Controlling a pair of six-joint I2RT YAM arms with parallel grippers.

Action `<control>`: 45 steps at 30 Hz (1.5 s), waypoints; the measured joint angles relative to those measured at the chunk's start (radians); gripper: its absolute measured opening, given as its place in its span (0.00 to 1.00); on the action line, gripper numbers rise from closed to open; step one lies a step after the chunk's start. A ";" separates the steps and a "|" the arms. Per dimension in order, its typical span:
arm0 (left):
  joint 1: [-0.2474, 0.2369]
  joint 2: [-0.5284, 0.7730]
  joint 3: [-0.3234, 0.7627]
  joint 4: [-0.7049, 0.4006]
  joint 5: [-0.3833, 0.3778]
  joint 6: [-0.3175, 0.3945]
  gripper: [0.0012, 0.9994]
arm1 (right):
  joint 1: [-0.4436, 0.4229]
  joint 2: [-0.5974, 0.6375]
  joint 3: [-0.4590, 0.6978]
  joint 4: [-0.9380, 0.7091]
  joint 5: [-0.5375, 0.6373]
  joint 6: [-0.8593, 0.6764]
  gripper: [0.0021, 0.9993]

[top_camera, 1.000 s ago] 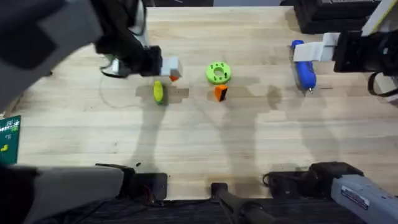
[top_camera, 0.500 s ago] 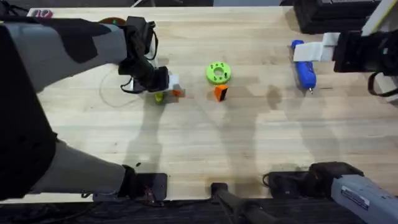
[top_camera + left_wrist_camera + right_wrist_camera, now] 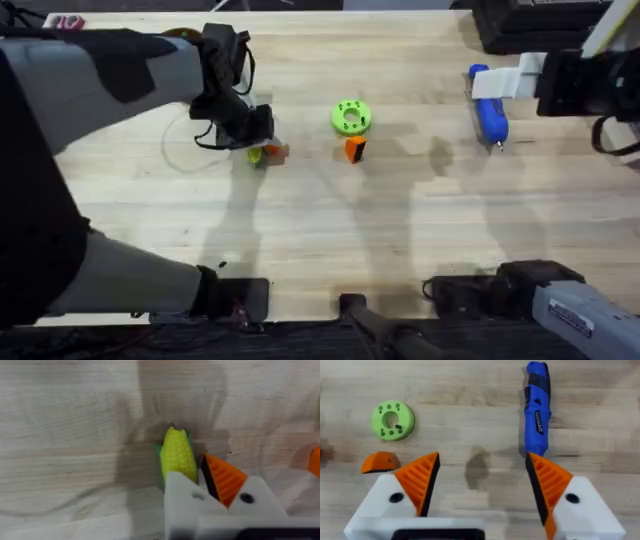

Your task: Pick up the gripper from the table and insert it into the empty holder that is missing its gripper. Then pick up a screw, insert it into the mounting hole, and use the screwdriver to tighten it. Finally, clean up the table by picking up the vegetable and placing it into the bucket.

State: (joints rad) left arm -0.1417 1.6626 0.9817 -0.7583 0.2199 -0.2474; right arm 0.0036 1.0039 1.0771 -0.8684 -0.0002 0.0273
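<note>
Vegetable (image 3: pixel 178 456): small yellow ribbed corn cob, green husk beneath.

Yellow vegetable (image 3: pixel 177 455), blue screwdriver (image 3: pixel 537 407)

Overhead looks down on the table (image 3: pixel 330 240); both wrist views face it closely

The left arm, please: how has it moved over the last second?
The left gripper came down from beside the small yellow toy corn onto it; a hold is not visible. The orange plastic wedge, lime-green disc, bright blue screwdriver and right gripper stayed put.
</note>
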 joint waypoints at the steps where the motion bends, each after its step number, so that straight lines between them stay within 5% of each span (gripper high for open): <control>1: 0.000 0.000 0.000 -0.002 -0.007 0.000 0.39 | 0.000 0.000 0.000 0.000 0.000 0.000 0.99; 4: 0.003 0.006 -0.001 -0.005 -0.020 -0.003 0.86 | 0.000 0.000 0.000 0.000 0.000 0.000 0.99; 6: 0.003 0.007 -0.001 -0.006 -0.026 -0.004 0.93 | 0.000 0.000 0.000 0.000 0.000 0.000 0.99; 13: 0.003 -0.073 -0.002 -0.009 -0.014 -0.004 0.94 | 0.000 0.000 0.000 0.000 0.000 0.000 0.99; 21: 0.003 -0.477 -0.002 -0.022 0.033 -0.005 0.99 | 0.000 0.000 0.000 0.000 0.000 0.000 0.99; 33: 0.003 -0.947 -0.002 -0.024 0.200 -0.008 0.99 | 0.000 0.000 0.000 0.000 0.000 0.000 0.99; 41: 0.003 -1.081 -0.002 -0.078 0.201 -0.007 0.99 | 0.000 0.000 0.000 0.000 0.000 0.000 0.99; 45: 0.003 -1.086 -0.045 -0.013 0.183 0.055 0.99 | 0.000 0.000 0.000 0.000 0.000 0.000 0.99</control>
State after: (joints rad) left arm -0.1387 0.5764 0.9368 -0.7717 0.4029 -0.1925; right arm 0.0036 1.0039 1.0773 -0.8684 -0.0002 0.0273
